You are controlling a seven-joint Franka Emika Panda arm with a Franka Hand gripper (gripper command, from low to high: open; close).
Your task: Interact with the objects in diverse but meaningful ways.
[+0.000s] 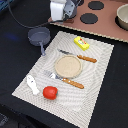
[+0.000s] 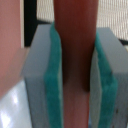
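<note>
On the mat [image 1: 97,75], from the exterior view's left: the white fish [image 1: 33,84] near the edge, the tomato [image 1: 49,92] just beside it. Up above sits the frying pan [image 1: 39,35]. Mid-mat, the plate [image 1: 67,66] between knife [image 1: 79,56] and fork [image 1: 65,80]. Yellow packet [image 1: 82,43] further right. The gripper [image 2: 74,75] is up by the stove, jaws clamped on the sausage [image 2: 75,35] between green pads [image 2: 52,80].

The cream pot [image 1: 123,17] is being cut off by the exterior view's right edge. The gripper [image 1: 61,11] is running past the top edge. A blurred brown sausage [image 2: 75,55] is filling the wrist view.
</note>
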